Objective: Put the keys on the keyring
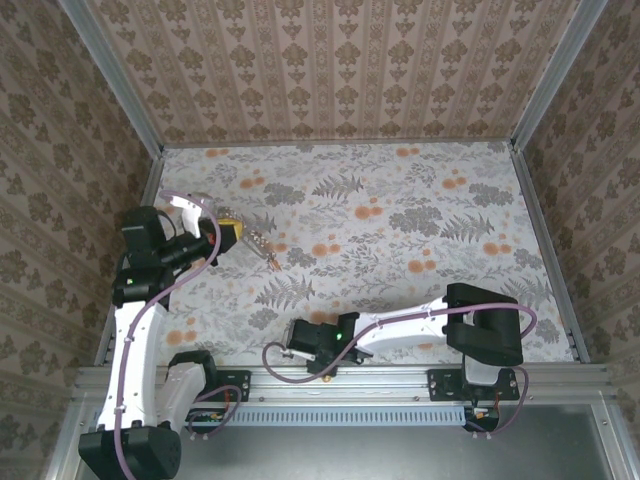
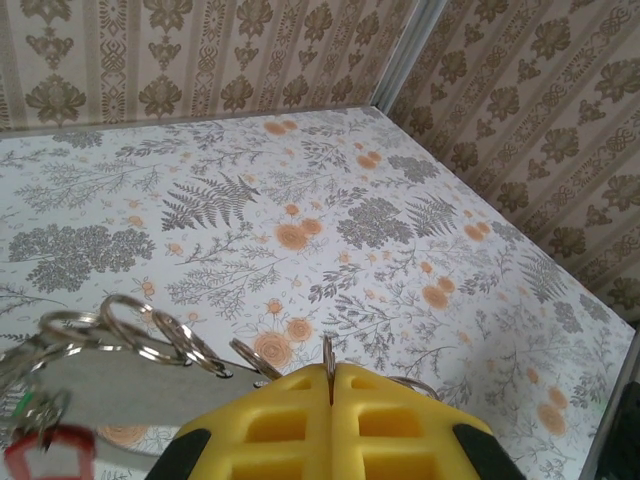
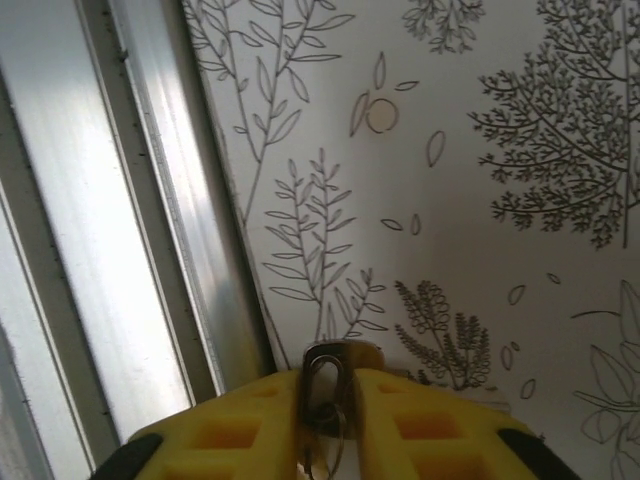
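At the near edge of the table (image 1: 400, 230), the right gripper (image 3: 325, 385) points down just beside the aluminium rail (image 3: 100, 250). Its yellow fingers (image 3: 420, 425) are pressed in on a small key (image 3: 322, 372). The part that stands up between the pads is a narrow, rounded metal piece, grey with a brassy tint and a slot down its middle. What lies lower between the fingers is too dark to read.

Farther back and toward the left side, the left gripper (image 2: 332, 385) is held above the flowered surface. Its two yellow pads (image 2: 400, 420) are closed flat against each other, pinching the keyring (image 2: 327, 350), of which a thin grey sliver pokes up at the seam and a short arc shows on the right. A chain (image 2: 170, 340) of small shiny rings runs off to the left from the pads, each link overlapping the next. It ends at a bunch of keys (image 2: 110, 385): a flat grey blade, a red plastic tag (image 2: 45, 455) at the bottom corner, and a bit of green just above it. From above, this bunch (image 1: 262, 243) hangs just past the left fingertips, off the table.
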Tool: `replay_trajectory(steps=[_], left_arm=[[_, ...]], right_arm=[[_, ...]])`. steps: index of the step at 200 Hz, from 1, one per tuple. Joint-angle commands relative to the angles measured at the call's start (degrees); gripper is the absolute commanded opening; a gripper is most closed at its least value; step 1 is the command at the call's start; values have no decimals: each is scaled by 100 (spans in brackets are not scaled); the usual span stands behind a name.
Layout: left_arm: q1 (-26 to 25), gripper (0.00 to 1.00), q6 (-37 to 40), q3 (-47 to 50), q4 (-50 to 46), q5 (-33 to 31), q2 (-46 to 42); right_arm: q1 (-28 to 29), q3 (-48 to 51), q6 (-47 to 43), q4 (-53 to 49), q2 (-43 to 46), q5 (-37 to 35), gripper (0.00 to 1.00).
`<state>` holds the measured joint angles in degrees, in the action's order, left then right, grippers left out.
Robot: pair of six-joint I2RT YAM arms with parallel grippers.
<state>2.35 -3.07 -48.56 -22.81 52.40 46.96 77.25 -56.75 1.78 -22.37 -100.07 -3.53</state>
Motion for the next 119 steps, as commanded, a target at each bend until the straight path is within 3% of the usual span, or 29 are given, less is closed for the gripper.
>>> replay_trajectory(steps=[1, 77, 119], left_arm=[[46, 0, -34, -246, 48, 35, -117], [57, 0, -8, -260, 50, 112, -126], [47, 0, -40, -209, 116, 165, -144]], right_arm=[[-164, 225, -88, -120, 18, -200, 16], [-1260, 410, -172, 271, 152, 499, 13], [-1341, 323, -152, 241, 284, 860, 23]])
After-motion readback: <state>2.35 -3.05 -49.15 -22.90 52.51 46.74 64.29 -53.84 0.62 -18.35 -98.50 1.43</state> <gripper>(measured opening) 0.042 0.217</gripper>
